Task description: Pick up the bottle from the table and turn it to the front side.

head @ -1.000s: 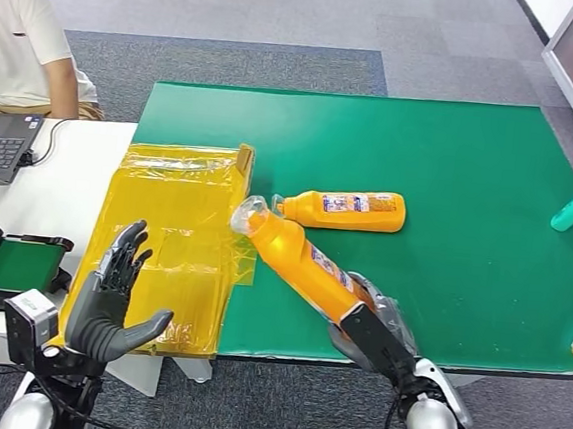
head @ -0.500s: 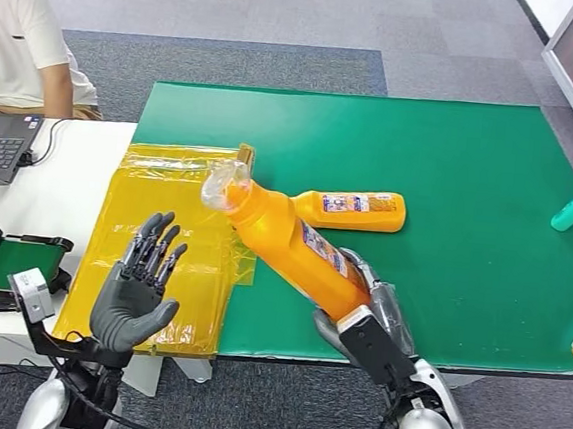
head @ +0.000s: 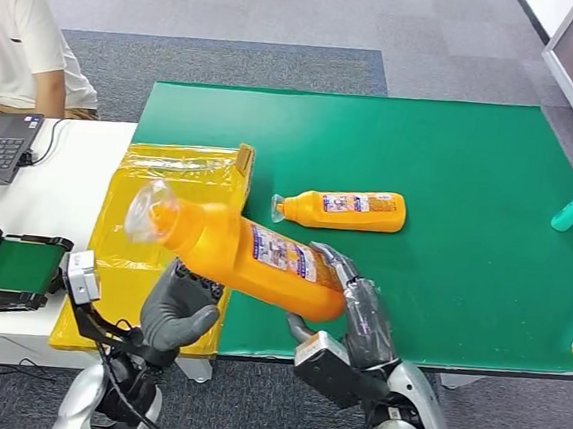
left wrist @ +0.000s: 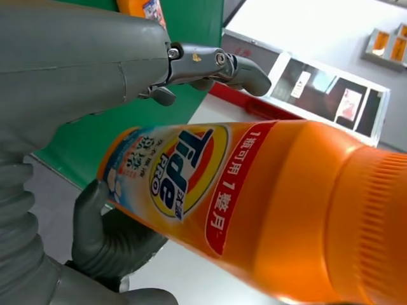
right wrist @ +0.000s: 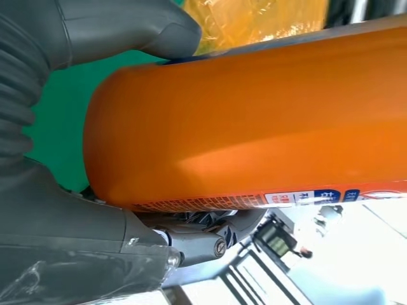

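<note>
Over the green desk (head: pixel 462 160), right hand (head: pixel 350 310) fingers grip the orange plastic detergent bottle (head: pixel 257 257); the open left hand (head: pixel 177 310) cups underneath, so its unsupported neck could slip.

We see each robot hand built alike: the left robot hand (head: pixel 176 315) and the right robot hand (head: pixel 351 305) have dark grey moulded palms, thick grey thumbs and darker fingers with small screws. Ribbed grey cuffs, silver forearms, black cables and boxy wrist cameras follow.

Head view: high, facing forward and down over green table (head: pixel 459 190). Wrist views: very close, sharing the orange bottle (head: pixel 250 256) (left wrist: pixel 269 203) (right wrist: pixel 249 121).
</note>
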